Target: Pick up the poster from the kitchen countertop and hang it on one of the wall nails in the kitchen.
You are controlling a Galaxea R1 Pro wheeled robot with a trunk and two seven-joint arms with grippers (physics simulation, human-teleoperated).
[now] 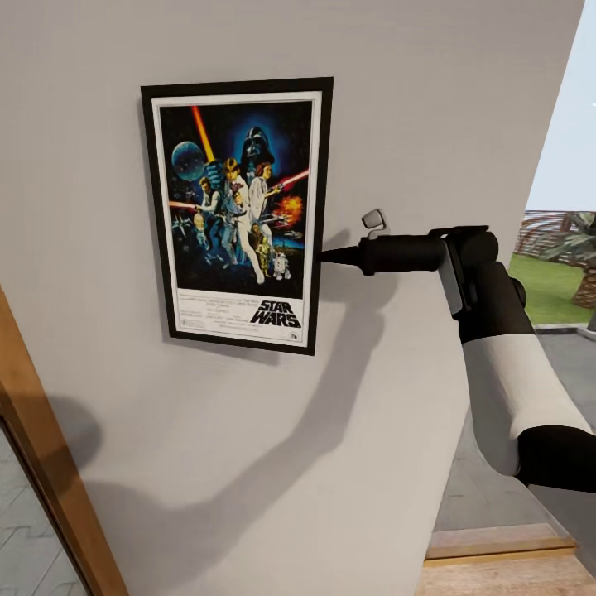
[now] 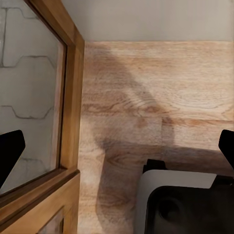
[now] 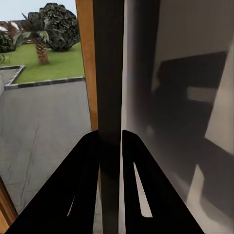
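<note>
Your right gripper [image 1: 324, 256] pinches the poster [image 1: 239, 213] by its right edge, fingers closed on the frame. Poster is held just off the grey wall [image 1: 430, 99], long axis vertical, logo at bottom. Left gripper [image 2: 117, 146] fingers spread wide over wood floor [image 2: 161, 97].

Right gripper [image 3: 111, 146] fingers [image 3: 85, 190] clamped on the black poster [image 3: 108, 73] edge, seen edge-on. Grey wall [image 3: 185, 39] on one side with arm shadow; wooden frame [image 3: 84, 58], paved yard [image 3: 44, 126], lawn [image 3: 53, 61], bushes [image 3: 58, 24] on the other.
</note>
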